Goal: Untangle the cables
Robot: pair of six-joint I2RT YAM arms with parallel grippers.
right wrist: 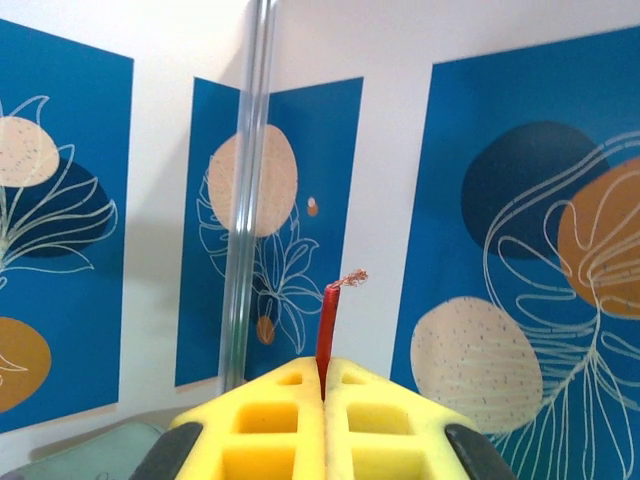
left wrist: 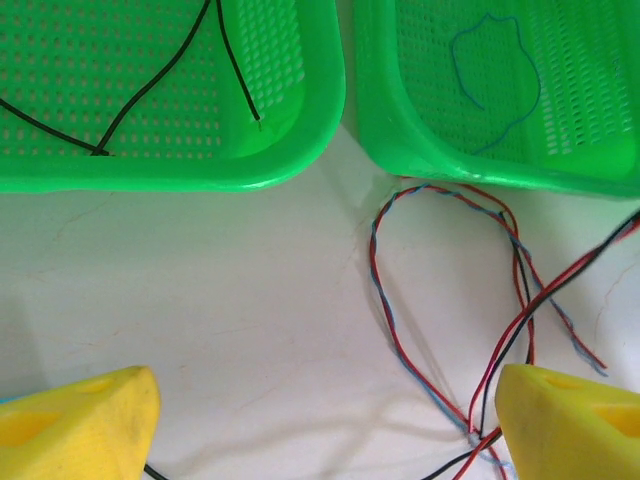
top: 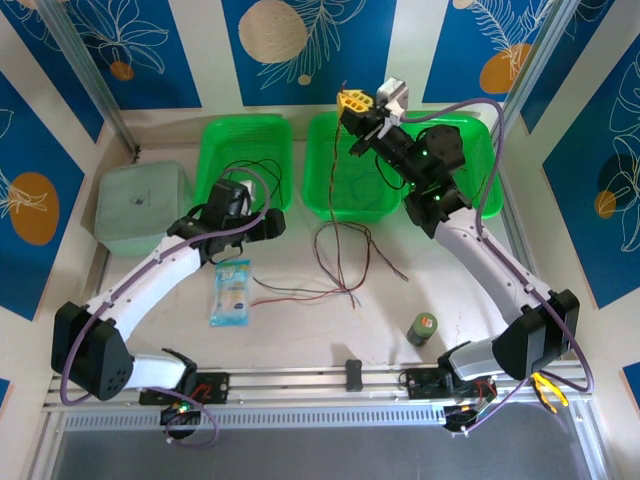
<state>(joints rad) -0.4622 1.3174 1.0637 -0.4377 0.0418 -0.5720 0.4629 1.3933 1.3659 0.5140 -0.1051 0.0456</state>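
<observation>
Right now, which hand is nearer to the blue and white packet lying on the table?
Left. The left hand sits just beyond the packet, on its far side; the right hand is high up by the middle basket, shut on a red cable.

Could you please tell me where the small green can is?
In the top view, the small green can stands toward the table's near edge on the right, just left of the right arm's base and right of the loose cables.
</observation>
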